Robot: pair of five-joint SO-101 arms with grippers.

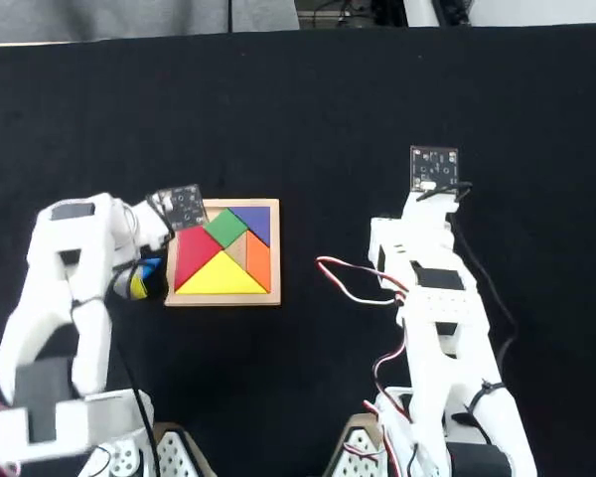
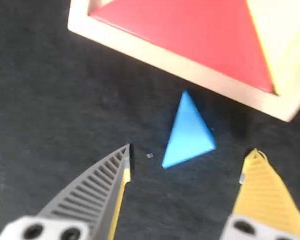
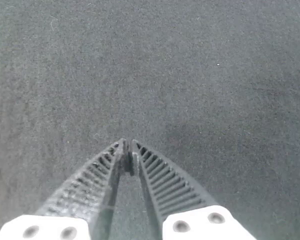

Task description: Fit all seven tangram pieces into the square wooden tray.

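The square wooden tray [image 1: 223, 299] lies left of centre and holds a red triangle [image 1: 193, 254], a yellow triangle [image 1: 222, 276], a green piece [image 1: 225, 227], a blue piece [image 1: 256, 221] and an orange piece [image 1: 259, 260], with a tan patch [image 1: 236, 248] between them. A small blue triangle [image 2: 189, 132] lies flat on the cloth just outside the tray's rim [image 2: 190, 75]. My left gripper [image 2: 191, 151] is open, with one finger on either side of the triangle, just above the cloth. My right gripper [image 3: 128, 150] is shut and empty over bare cloth.
Black cloth covers the whole table. The left arm [image 1: 70, 288] bends over the tray's left side. The right arm [image 1: 432, 288] stands well to the right of the tray. The table's far edge [image 1: 99, 40] runs along the back.
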